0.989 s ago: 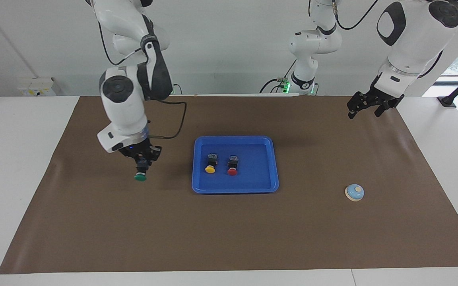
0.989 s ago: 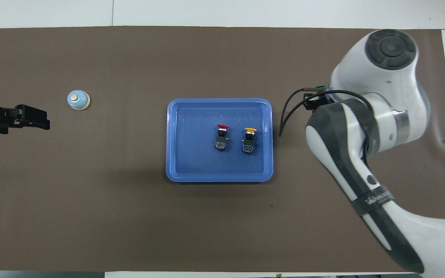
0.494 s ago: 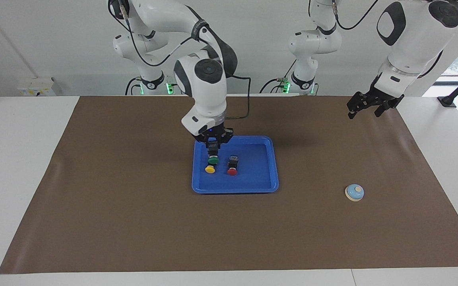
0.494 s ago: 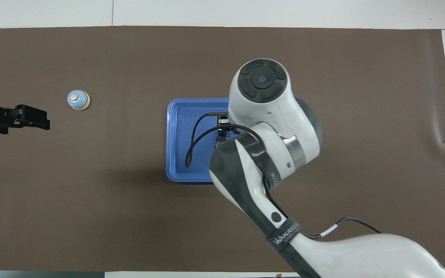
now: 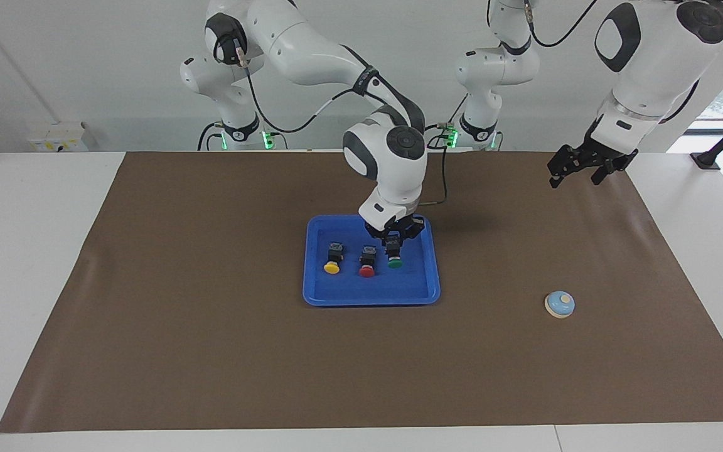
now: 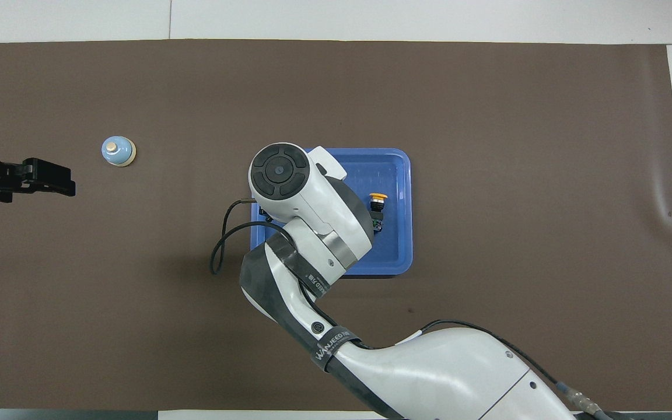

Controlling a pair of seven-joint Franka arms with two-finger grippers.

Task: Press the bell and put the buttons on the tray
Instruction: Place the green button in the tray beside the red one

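Since the frame 1 second back, the right gripper (image 5: pixel 394 250) has been carrying the green button (image 5: pixel 395 262) from over the bare mat at the right arm's end across to the tray (image 5: pixel 371 295), passing over the yellow button on the way.

Going from largest to smallest: the surface (image 5: pixel 35 263) is lying white under a brown mat (image 5: pixel 211 351) that is covering most of it. The right arm is reaching in over the tray, and in the overhead view it is hiding most of the tray's middle. The left arm is waiting at its own end, with the left gripper (image 5: pixel 575 172) hanging over the mat near the edge at that end, its fingers (image 6: pixel 50 181) standing apart and holding nothing.

The blue tray is sitting in the middle of the mat. In the facing view, the 3 buttons are forming a row inside it: the yellow button (image 5: pixel 332 266) at 9 o'clock of the red button (image 5: pixel 367 270), and the green button at 3 o'clock of the red one. The right gripper's fingers are clamping the green button's black body, cap pointing away from the robots, low over the tray floor; whether it is touching the floor I cannot tell.

The bell (image 5: pixel 560 304) is standing alone on the mat toward the left arm's end, well apart from the tray, at about 4 o'clock of it in the facing view.
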